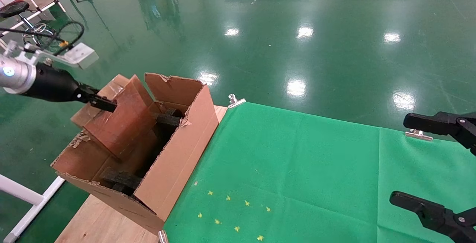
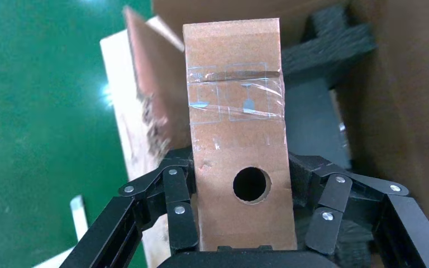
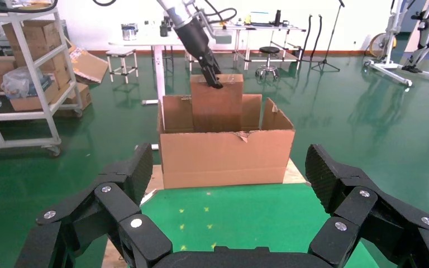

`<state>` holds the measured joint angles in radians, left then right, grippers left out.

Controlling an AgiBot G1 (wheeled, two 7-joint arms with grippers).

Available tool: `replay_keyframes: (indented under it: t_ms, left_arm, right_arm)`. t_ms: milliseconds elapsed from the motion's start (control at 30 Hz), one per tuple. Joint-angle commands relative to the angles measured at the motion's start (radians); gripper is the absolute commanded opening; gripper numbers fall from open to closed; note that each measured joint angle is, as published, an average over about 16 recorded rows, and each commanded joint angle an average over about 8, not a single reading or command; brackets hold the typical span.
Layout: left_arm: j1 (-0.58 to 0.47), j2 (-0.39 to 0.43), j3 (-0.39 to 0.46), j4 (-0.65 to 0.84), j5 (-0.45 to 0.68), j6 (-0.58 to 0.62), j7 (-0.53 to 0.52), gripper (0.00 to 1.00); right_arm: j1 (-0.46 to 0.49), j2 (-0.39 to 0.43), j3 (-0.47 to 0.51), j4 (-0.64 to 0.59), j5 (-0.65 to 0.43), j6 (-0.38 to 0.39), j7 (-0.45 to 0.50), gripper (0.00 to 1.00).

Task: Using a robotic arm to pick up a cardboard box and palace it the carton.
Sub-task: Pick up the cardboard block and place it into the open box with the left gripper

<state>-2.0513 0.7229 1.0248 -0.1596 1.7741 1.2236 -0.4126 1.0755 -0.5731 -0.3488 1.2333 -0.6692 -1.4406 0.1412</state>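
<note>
Green cloth (image 1: 305, 168) covers the table's near right, where the right gripper (image 1: 435, 165) hangs parked, fingers spread wide and holding nothing. Further left, the carton (image 1: 174, 161) sits on the table's left end, and the left gripper (image 1: 97, 101) is clamped on the cardboard box (image 1: 124, 122), which stands tilted inside the carton above the black foam blocks (image 1: 122, 179).

I'm seeing my left arm (image 1: 22, 77) showing a silver wrist, blue light and black body; both grippers' black linked fingers (image 3: 134, 223) are carrying silver screws.

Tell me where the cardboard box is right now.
The cardboard box is on the head view's left, clamped in the left gripper and partly lowered into the carton.
</note>
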Motion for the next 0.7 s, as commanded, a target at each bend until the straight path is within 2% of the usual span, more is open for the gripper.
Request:
replay_keyframes:
  t_ms: [33,433,700]
  left_arm:
    - [0.007,0.010,0.004,0.038,0.008,-0.032,0.012,0.00]
    - [0.132,0.052,-0.014,0.134,-0.017,-0.229,0.038,0.00]
    - [0.199,0.076,-0.021,0.159,-0.028,-0.294,0.031,0.00]
  right_arm:
    - [0.000,0.000,0.000,0.000,0.000,0.000,0.000,1.00]
    - [0.000,0.000,0.000,0.000,0.000,0.000,0.000,1.00]
    - [0.000,0.000,0.000,0.000,0.000,0.000,0.000,1.00]
